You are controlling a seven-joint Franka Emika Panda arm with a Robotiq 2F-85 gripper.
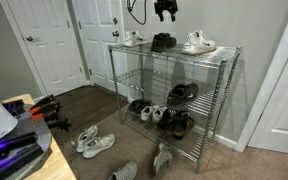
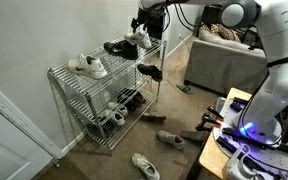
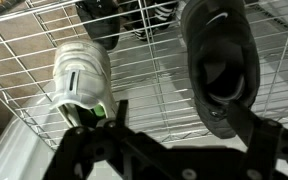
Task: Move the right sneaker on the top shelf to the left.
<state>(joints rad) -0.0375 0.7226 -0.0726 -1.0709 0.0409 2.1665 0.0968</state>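
The top shelf of the chrome wire rack holds three shoes in a row. The right sneaker, white and the larger one, lies at one end; it also shows at the near end in an exterior view. A black sneaker lies in the middle and a smaller white shoe at the other end. My gripper hangs open and empty well above the black sneaker. In the wrist view my open fingers frame the black sneaker and a white shoe; I cannot tell which white shoe it is.
Lower wire tiers hold several dark and white shoes. Loose shoes lie on the carpet in front of the rack. White doors stand beside the rack, a wall behind it. A couch stands past the rack's far end.
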